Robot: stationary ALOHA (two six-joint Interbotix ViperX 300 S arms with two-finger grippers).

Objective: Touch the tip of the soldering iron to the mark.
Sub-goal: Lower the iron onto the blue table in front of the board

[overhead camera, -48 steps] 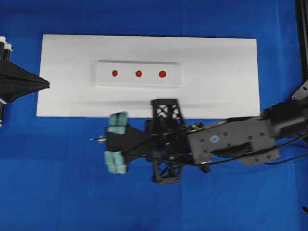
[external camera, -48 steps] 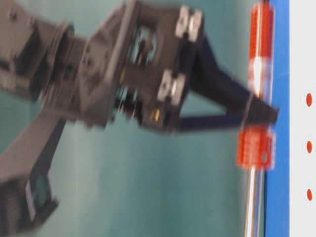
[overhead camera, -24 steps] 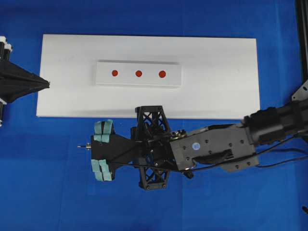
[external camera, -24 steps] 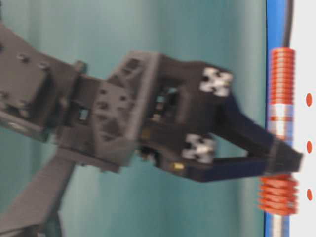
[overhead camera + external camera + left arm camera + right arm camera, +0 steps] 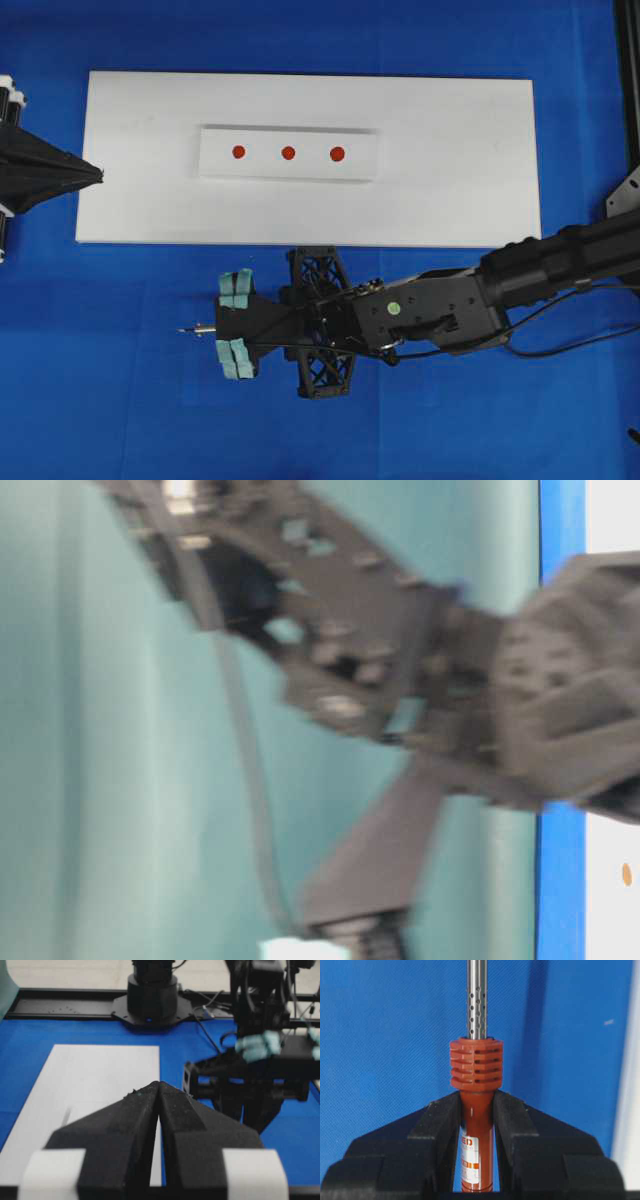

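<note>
The soldering iron (image 5: 476, 1125) has an orange-red handle, a ribbed collar and a perforated silver shaft. My right gripper (image 5: 476, 1097) is shut on the handle just behind the collar. Overhead, the right gripper (image 5: 225, 329) hangs over the blue mat below the white board, and the soldering iron's tip (image 5: 192, 330) points left. Three red marks (image 5: 288, 153) sit in a row on a small white block (image 5: 360, 165), well away from the tip. My left gripper (image 5: 98, 176) rests at the board's left edge, and in its wrist view the left gripper (image 5: 158, 1084) is shut with nothing in it.
The large white board (image 5: 460, 150) lies on the blue mat (image 5: 120, 380). The right arm (image 5: 450, 305) stretches in from the right side. A black arm base (image 5: 151, 995) and rail stand at the far end in the left wrist view. The table-level view is blurred by the arm.
My right gripper, still holding the iron, has drawn away from the board's lower edge, first swinging left, then coming slightly back right. The left gripper has not moved.
</note>
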